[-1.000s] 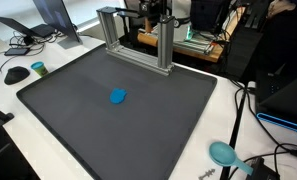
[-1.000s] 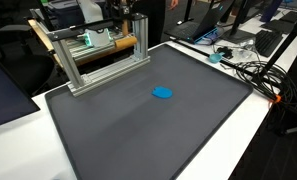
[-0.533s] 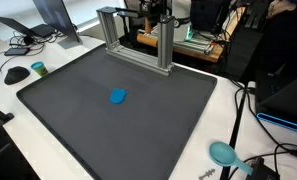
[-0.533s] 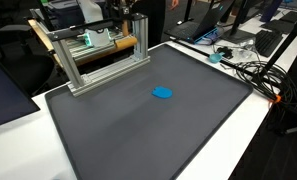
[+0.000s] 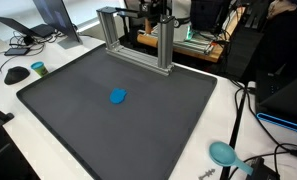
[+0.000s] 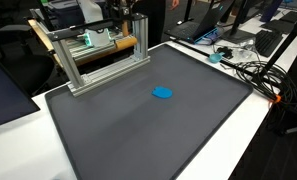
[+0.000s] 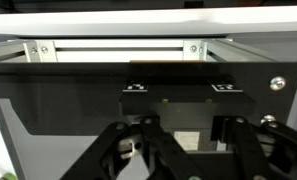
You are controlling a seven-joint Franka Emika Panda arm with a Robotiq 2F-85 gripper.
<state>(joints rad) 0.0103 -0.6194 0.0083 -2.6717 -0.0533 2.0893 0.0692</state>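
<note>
A small blue object (image 5: 118,96) (image 6: 163,93) lies alone near the middle of a large dark mat (image 5: 108,135) (image 6: 138,135). At the mat's back edge stands an aluminium frame (image 5: 166,48) (image 6: 141,40). The arm sits behind that frame, mostly hidden in both exterior views. In the wrist view my gripper (image 7: 188,168) shows only its dark linkages at the bottom edge. Its fingertips are cut off, but the jaws stand open, though I cannot tell exactly how far or whether they are moving. Just ahead is a black panel with two checkered markers (image 7: 138,86), under a frame bar (image 7: 118,48). A dark block with a pale patch is seen between the linkages.
A mouse (image 5: 16,74), a small teal-lidded tub (image 5: 38,68) and a laptop (image 5: 53,15) sit on the white table beside the mat. A teal round-headed tool (image 5: 223,152) lies off another corner. Cables (image 6: 253,75) trail along one side.
</note>
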